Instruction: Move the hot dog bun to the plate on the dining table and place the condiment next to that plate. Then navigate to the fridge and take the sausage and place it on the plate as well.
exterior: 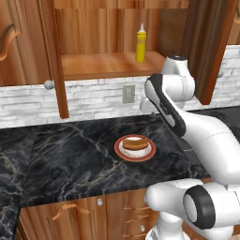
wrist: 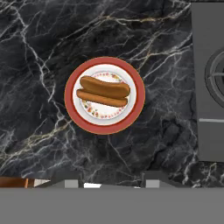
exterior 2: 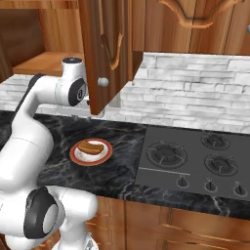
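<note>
Tan bun (wrist: 105,86) is sitting on the red-rimmed plate (wrist: 72,107) on the counter (wrist: 43,52) right under your hand, so you're wanting to drop straight down and straddle it crosswise; can't tell how wide the gripper (wrist: 111,178) is from here.

Two base views flanking the arm, sharing the counter (exterior: 70,154), hand view straight down, nearer

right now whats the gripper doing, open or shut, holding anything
Gripper: jaws apart, nothing between them, hovering above the hot dog bun on the red-rimmed plate.
</note>
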Controlling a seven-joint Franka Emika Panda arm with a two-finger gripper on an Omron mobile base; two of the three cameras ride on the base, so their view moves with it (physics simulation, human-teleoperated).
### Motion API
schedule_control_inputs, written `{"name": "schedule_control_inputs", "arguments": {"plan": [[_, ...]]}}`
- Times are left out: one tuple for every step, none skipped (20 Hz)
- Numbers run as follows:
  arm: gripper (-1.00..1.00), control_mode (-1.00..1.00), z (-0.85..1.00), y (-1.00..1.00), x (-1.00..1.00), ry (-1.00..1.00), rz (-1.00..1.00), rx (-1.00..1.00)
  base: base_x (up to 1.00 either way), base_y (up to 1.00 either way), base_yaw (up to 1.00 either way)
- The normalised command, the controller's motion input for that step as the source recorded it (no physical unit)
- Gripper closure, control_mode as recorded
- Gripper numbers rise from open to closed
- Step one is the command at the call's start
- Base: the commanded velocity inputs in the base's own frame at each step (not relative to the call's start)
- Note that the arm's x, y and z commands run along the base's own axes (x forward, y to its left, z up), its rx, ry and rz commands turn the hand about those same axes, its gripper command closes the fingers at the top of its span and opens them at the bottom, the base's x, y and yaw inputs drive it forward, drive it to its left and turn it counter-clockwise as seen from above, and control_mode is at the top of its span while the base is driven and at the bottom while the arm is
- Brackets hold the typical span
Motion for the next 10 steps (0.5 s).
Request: {"name": "schedule_control_inputs", "arguments": {"plan": [[-1.0, -1.0, 0.0, 0.0, -0.01, 0.0, 0.0, 0.0, 0.0, 0.0, 0.0], [-1.0, -1.0, -0.06, 0.13, 0.0, 0.0, 0.0, 0.0, 0.0, 0.0, 0.0], [-1.0, -1.0, -0.21, 0.18, -0.06, -0.04, 0.1, 0.0, 0.0, 0.0, 0.0], [-1.0, -1.0, -0.4, 0.31, -0.12, -0.04, 0.15, -0.01, 0.0, 0.0, 0.0], [-1.0, -1.0, -0.52, 0.47, -0.19, -0.07, 0.3, -0.1, 0.0, 0.0, 0.0], [-1.0, -1.0, -0.49, 0.44, -0.36, -0.09, 0.33, -0.16, 0.0, 0.0, 0.0], [-1.0, -1.0, -0.44, 0.33, -0.33, -0.12, 0.39, -0.14, 0.0, 0.0, 0.0], [-1.0, -1.0, -0.32, 0.12, -0.34, -0.13, 0.39, -0.09, 0.0, 0.0, 0.0], [-1.0, -1.0, -0.29, 0.11, -0.18, -0.07, 0.41, -0.11, 0.0, 0.0, 0.0], [-1.0, -1.0, -0.18, 0.03, -0.18, -0.07, 0.42, -0.11, 0.0, 0.0, 0.0]]}}
